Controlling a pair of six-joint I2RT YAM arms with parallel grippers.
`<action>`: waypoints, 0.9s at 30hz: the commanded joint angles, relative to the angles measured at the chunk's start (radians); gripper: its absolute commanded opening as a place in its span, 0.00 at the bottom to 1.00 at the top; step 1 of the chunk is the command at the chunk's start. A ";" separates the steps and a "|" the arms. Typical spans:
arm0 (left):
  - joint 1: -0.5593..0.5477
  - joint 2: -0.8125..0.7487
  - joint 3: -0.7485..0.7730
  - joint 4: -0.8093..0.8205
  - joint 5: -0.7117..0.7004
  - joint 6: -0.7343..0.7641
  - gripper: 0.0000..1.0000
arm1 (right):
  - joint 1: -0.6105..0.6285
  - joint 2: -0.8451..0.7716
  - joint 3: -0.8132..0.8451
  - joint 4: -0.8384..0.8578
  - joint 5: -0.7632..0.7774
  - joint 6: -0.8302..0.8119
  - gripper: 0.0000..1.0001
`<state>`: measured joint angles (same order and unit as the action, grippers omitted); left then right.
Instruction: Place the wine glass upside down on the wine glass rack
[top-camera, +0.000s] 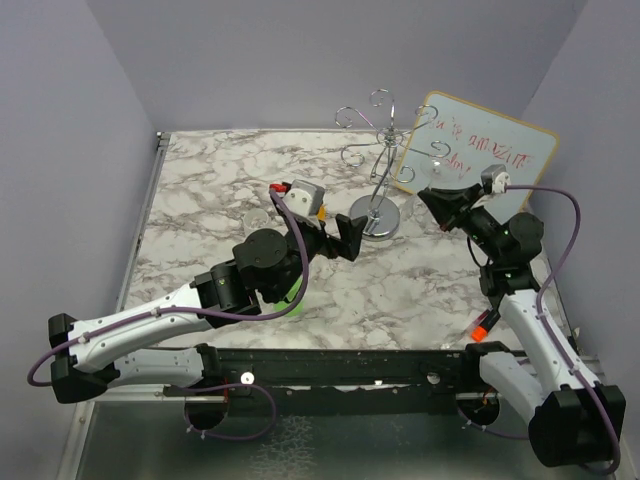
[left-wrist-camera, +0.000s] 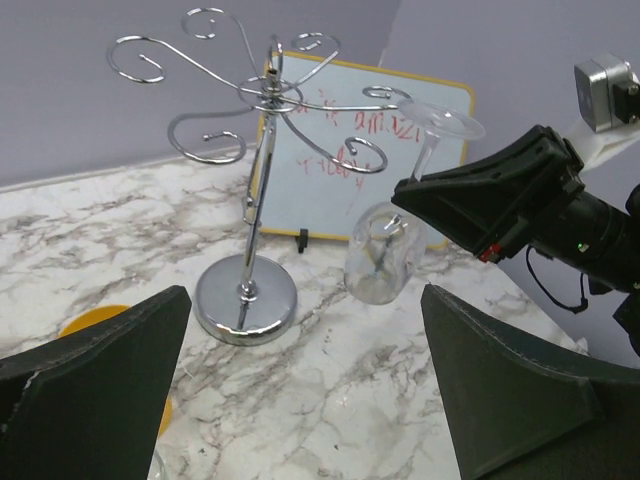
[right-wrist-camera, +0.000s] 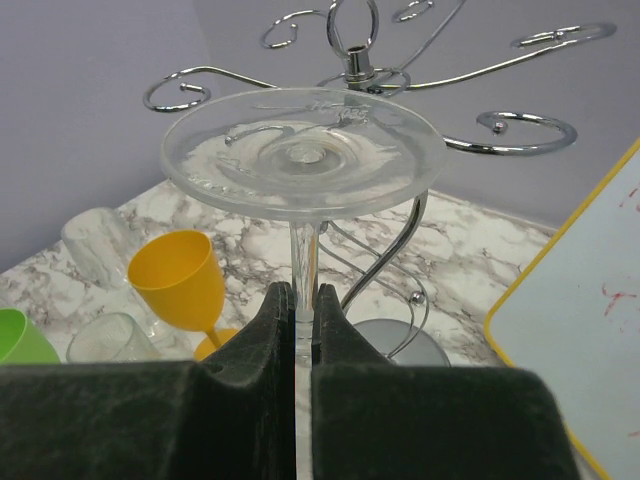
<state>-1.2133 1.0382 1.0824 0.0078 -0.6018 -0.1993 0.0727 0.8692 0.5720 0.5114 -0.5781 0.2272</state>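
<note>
Fingers (right-wrist-camera: 262, 370) of the right gripper (right-wrist-camera: 303, 305) pinch the stem of the glass (right-wrist-camera: 300, 150), which hangs upside down, foot up and bowl down. It is just beside the rack (left-wrist-camera: 244, 298), between its post and the board (left-wrist-camera: 330, 160), foot near the curled arms but apart from them. Spread wide and empty, the left gripper (left-wrist-camera: 305, 292) faces the rack's base over the table (left-wrist-camera: 330, 400). A yellow cup (right-wrist-camera: 180, 280) stands nearby.

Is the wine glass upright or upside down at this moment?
Upside down: the wine glass has its foot on top, bowl below, stem pinched by the right hand.
</note>
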 joint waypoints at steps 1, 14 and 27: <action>-0.005 0.005 -0.034 0.107 -0.143 0.062 0.99 | 0.004 0.064 0.043 0.170 -0.074 -0.009 0.01; -0.005 -0.017 -0.046 0.035 -0.136 0.018 0.99 | 0.068 0.137 0.095 0.166 -0.055 -0.081 0.01; -0.004 -0.012 -0.060 0.009 -0.126 -0.047 0.99 | 0.072 0.193 0.144 0.093 0.004 -0.035 0.01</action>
<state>-1.2133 1.0325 1.0313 0.0387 -0.7307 -0.2085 0.1387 1.0481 0.6823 0.6048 -0.5957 0.1757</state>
